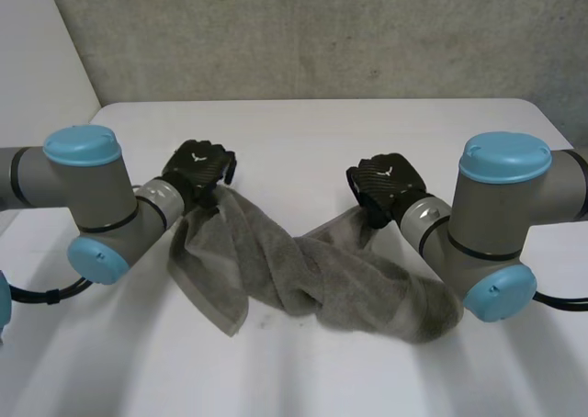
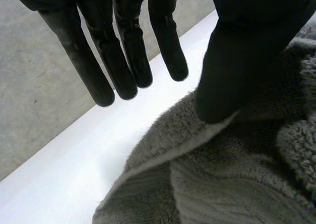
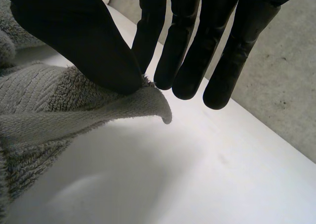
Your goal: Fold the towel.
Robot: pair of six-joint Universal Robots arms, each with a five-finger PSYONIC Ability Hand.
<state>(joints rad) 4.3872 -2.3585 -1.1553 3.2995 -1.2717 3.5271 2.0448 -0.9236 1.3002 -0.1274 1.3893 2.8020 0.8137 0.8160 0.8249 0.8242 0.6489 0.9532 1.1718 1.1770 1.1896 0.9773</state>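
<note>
Towel [image 1: 303, 284]: grey terry, twisted and bunched on white table [image 1: 367, 132], strung between the two hands.

Left hand [image 1: 197, 171]: fingers [image 2: 123, 61] straight and spread wide, clear of the cloth, bare table between them and the thumb [image 2: 232, 71]. Thumb tip sits on the towel's pale hem, apart from the fingers. Terry piles up on the thumb side of the palm. From there, runs back toward the robot and ends in a flat flap on the table.

Right hand [image 1: 386, 185]: thumb [image 3: 89, 41] pressed onto a towel corner, nearest finger [image 3: 148, 41] right behind it, corner nipped between the two. Other fingers straight, reaching past the cloth. Corner tip pokes out just beyond the thumb, lifted off the table. From this hand, runs back beside the right arm [image 1: 514, 206] into a rolled lump. Twist sits roughly midway between the hands.
</note>
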